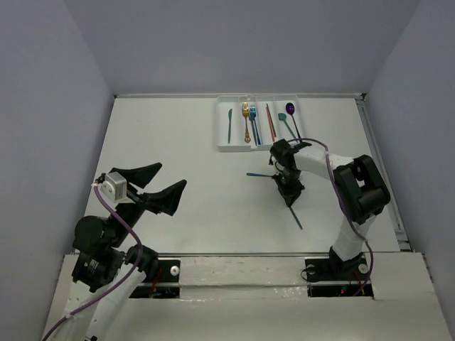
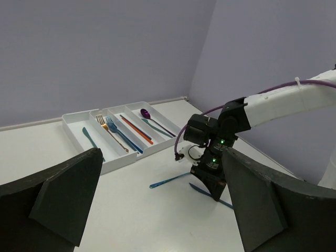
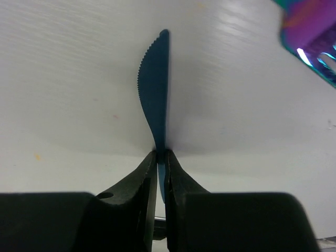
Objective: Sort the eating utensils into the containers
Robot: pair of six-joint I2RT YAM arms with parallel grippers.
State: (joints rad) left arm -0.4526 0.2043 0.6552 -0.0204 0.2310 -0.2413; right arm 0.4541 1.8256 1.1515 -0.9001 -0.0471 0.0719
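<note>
My right gripper point(image 3: 161, 153) is shut on a blue knife point(image 3: 155, 89), pinching it near the middle; the serrated blade points away from the wrist camera, low over the white table. From above, the right gripper point(image 1: 288, 190) stands over the knife point(image 1: 296, 217), whose handle sticks out to the lower right. A teal utensil point(image 1: 259, 174) lies on the table just left of it. The white tray point(image 1: 222, 145) holds a teal knife point(image 1: 229, 125), gold fork point(image 1: 246, 121), blue fork point(image 1: 254, 123), red-orange stick point(image 1: 270, 122), teal spoon point(image 1: 284, 122) and purple spoon point(image 1: 292, 116). My left gripper point(image 1: 173, 175) hangs open and holds nothing.
A blurred teal-purple utensil end point(image 3: 310, 42) shows at the top right of the right wrist view. Grey walls close the table in at the back and sides. The table's right edge point(image 1: 380, 177) runs close to the right arm.
</note>
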